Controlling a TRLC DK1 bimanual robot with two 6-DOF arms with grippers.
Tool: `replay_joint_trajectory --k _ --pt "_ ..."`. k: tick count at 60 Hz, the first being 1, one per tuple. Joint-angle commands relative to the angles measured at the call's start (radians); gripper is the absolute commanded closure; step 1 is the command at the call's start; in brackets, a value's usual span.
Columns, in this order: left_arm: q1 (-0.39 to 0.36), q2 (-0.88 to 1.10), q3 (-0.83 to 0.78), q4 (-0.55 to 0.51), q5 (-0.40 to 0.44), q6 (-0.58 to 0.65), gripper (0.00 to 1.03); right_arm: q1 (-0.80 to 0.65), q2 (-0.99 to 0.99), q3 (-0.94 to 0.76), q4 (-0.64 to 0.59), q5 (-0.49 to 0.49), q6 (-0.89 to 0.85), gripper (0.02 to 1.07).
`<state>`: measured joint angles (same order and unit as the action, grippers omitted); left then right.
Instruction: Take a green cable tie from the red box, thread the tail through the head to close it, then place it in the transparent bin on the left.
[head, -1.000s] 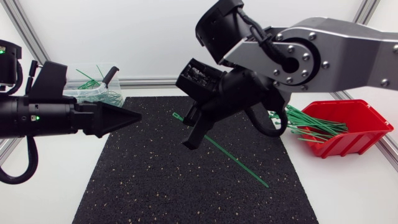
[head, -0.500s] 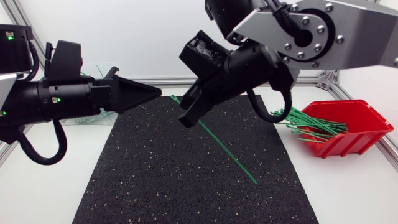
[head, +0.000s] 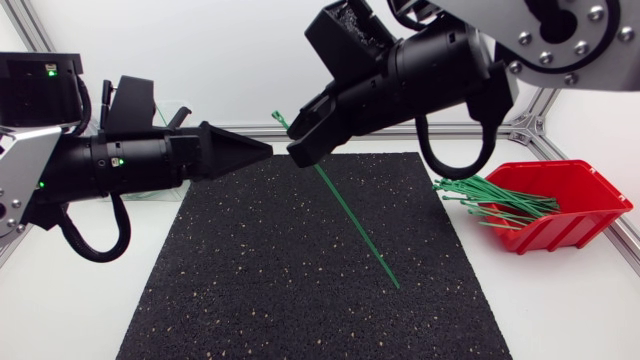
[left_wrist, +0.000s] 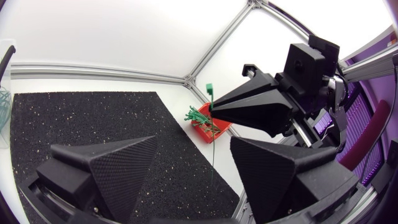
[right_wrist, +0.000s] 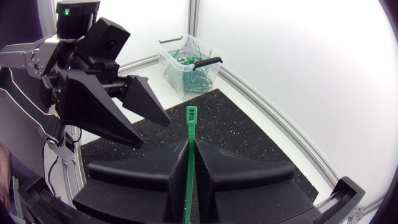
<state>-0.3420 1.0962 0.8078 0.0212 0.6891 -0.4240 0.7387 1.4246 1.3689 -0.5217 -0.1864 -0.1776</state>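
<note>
Black mat (head: 250, 300) on white table. Head view: right gripper (head: 298, 152) pinches green cable tie (head: 355, 225) near its head, tail slanting down over mat; left gripper (head: 265, 150) tip just beside. Red box (head: 590, 195) holds heap of ties (head: 495, 200). Left wrist: left fingers spread, nothing between. Right wrist alone shows transparent bin (right_wrist: 186, 59) clearly, green tangle (right_wrist: 196, 79) inside

Bin (head: 168, 110) at 10 o'clock largely hidden behind left arm (head: 95, 165); right arm (head: 560, 30) cut off at 1 o'clock.
</note>
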Motion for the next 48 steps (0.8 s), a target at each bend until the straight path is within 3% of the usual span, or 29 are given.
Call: replay_joint_trajectory --k 1,26,48 --pt "-0.006 0.005 0.013 0.02 0.016 -0.044 0.21 0.01 -0.027 0.013 0.017 -0.002 0.03 0.95" --pt "-0.022 0.018 0.057 0.108 -0.01 -0.121 0.27 0.044 -0.013 -0.004 0.048 -0.002 0.044 0.95" --pt "-0.04 0.021 0.037 0.151 -0.042 -0.121 0.41 0.056 0.005 -0.024 0.068 -0.007 0.05 0.95"
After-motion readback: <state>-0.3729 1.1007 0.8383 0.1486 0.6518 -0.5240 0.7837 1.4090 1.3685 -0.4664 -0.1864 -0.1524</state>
